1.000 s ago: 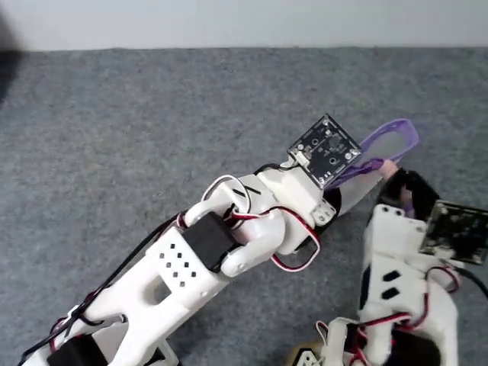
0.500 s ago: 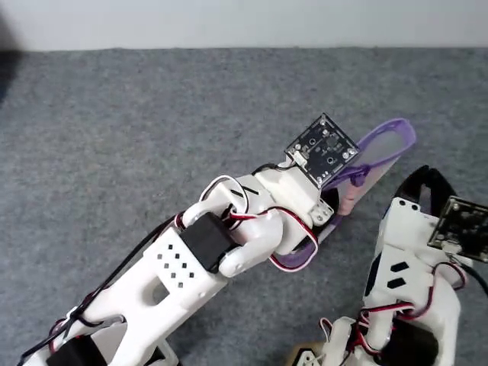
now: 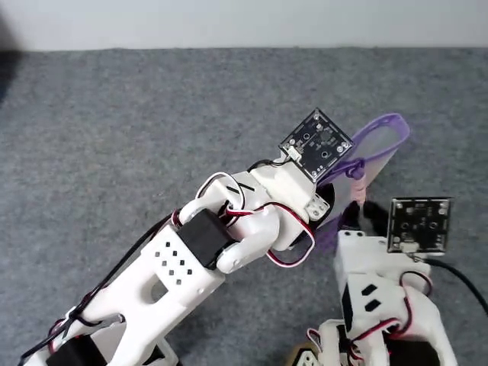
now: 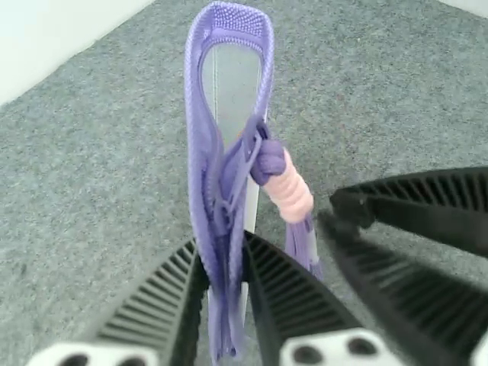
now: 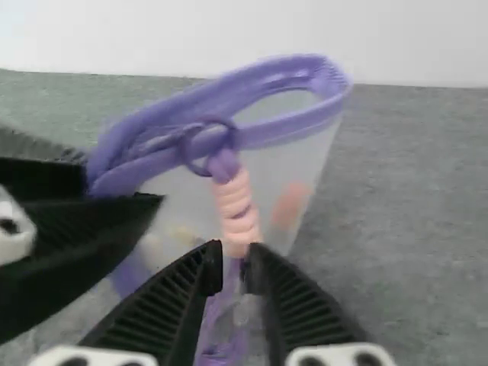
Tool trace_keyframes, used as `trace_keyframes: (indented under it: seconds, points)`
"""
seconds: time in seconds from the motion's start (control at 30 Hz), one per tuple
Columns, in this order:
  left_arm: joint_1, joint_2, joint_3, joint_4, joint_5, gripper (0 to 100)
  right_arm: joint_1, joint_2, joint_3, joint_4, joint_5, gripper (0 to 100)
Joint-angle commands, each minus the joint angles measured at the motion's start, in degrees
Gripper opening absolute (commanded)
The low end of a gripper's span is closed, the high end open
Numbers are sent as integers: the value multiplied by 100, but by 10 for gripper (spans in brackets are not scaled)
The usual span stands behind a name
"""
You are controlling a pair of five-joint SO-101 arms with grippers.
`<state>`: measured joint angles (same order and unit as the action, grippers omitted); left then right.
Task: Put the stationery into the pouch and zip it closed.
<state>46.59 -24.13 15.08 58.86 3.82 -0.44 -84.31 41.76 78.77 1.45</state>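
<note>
A purple-edged clear pouch [image 4: 229,114] stands on edge above the grey mat, and my left gripper [image 4: 225,255] is shut on its zipper seam. A pink beaded zipper pull [image 4: 288,191] hangs from the purple slider ring. My right gripper [image 5: 233,278] is opening around the lower end of that zipper pull [image 5: 231,200]. Through the clear pouch wall [image 5: 305,164] I see blurred pink and yellowish shapes inside. In the high view the pouch [image 3: 379,136] sticks out past the left arm's camera board [image 3: 316,145], with the right gripper [image 3: 363,214] just below it.
The grey mat [image 3: 137,130] lies open to the left and behind the pouch. A pale wall [image 3: 244,23] borders its far edge. The left arm reaches in from the front left and the right arm stands at the front right, the right arm's camera board [image 3: 417,225] beside the left arm's wrist.
My right arm swung from the pouch's right side in under it, opening on the way and still opening around the pink pull. The left arm and pouch shifted slightly left.
</note>
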Motion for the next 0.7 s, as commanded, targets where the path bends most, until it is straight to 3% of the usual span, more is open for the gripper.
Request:
trace_keyframes:
  seconds: [0.0,0.33,0.5,0.63,0.67]
  points:
    - [-44,-308,-84,-26,9,12,-171,101,105,-110,-141,177]
    - [-44,-308,-84,-18,9,12,-163,312,721,-1569,141,131]
    - [-44,-308,-75,-18,9,12,-154,822,607,-1684,123,125]
    - [-44,-308,-66,9,9,12,-127,954,290,-1684,141,0]
    - [-44,-316,-22,-9,9,12,-48,954,237,-1666,141,14]
